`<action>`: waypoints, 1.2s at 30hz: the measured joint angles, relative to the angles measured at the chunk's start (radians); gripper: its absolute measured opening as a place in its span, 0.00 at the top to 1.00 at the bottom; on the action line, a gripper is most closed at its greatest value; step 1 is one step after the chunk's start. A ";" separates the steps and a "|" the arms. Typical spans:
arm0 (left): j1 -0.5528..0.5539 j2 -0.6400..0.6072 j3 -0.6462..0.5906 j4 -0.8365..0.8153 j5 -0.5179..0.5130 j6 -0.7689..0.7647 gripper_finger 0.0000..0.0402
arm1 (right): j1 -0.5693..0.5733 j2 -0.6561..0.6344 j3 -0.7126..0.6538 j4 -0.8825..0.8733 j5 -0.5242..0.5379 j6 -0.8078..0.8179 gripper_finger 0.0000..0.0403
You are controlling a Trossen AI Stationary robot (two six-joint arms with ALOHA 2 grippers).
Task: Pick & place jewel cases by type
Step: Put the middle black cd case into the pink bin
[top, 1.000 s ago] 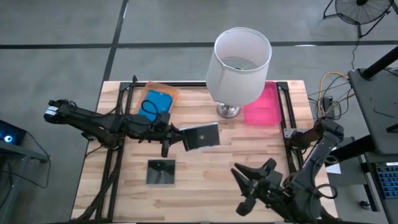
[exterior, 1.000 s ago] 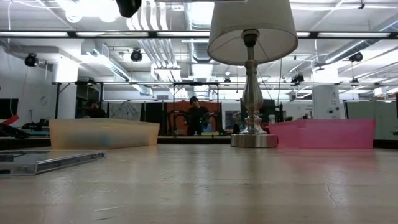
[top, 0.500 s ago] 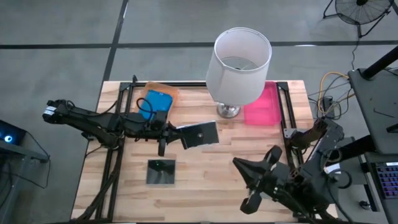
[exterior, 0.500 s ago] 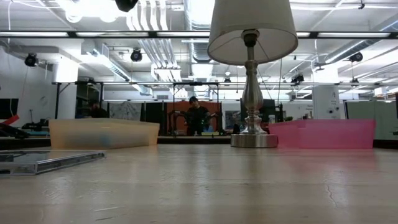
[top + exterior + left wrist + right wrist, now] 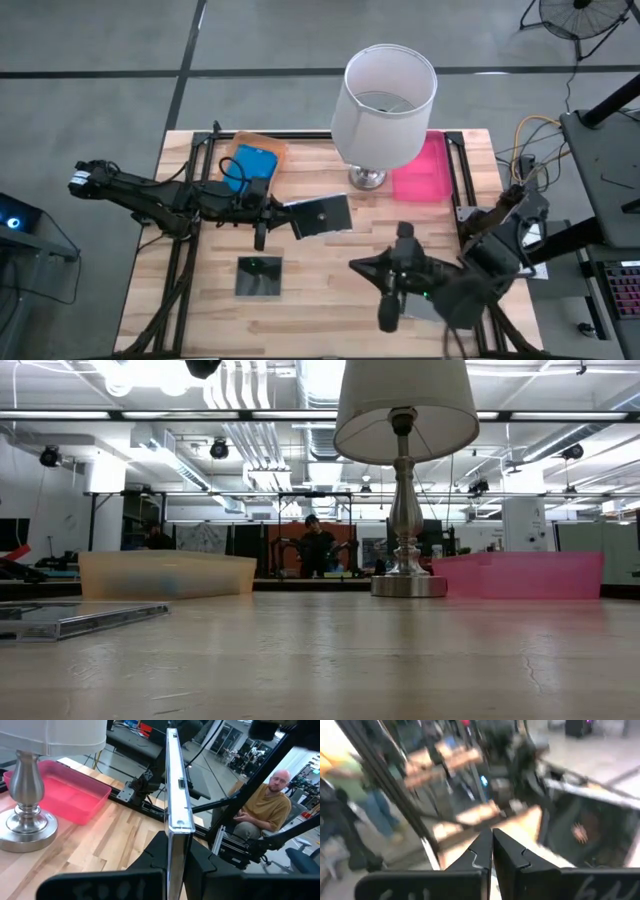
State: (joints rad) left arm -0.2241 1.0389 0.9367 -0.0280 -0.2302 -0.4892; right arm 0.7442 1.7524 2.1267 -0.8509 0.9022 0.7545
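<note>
Wood desk (image 5: 330, 275) | blue case (image 5: 252, 163) in orange tray (image 5: 272, 146) | left end effector (image 5: 290, 217) pinching grey case (image 5: 325, 215) aloft | another grey case (image 5: 259, 276) unsorted | right end effector (image 5: 491, 851) pressed together, empty.

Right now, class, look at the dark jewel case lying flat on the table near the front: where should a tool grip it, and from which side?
The dark jewel case lies flat and thin on the wooden table, with bare wood all round it. Probably best to come from straight above and pinch two opposite edges, since its broad face offers nothing to hold.
</note>
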 joint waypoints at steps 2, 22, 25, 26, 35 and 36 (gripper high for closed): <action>0.000 0.000 0.000 -0.002 0.000 0.000 1.00 | 0.003 0.000 0.011 -0.100 -0.046 0.078 0.98; 0.000 0.001 0.000 -0.019 0.000 0.016 1.00 | 0.069 -0.012 -0.179 -0.717 -0.389 0.568 0.98; 0.000 0.001 0.000 -0.019 0.000 0.018 1.00 | 0.041 -0.052 -0.264 -0.720 -0.471 0.591 0.98; 0.000 0.001 0.000 -0.019 0.000 0.018 1.00 | 0.033 -0.067 -0.294 -0.721 -0.496 0.609 0.98; 0.000 0.002 0.000 -0.018 0.000 0.026 0.99 | -0.016 -0.120 -0.438 -0.719 -0.512 0.470 0.98; 0.000 0.002 0.000 -0.019 0.000 0.026 0.99 | -0.027 -0.130 -0.455 -0.721 -0.511 0.442 0.98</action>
State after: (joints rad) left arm -0.2238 1.0409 0.9367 -0.0465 -0.2305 -0.4637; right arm 0.7173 1.6223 1.6721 -1.5719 0.3916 1.1961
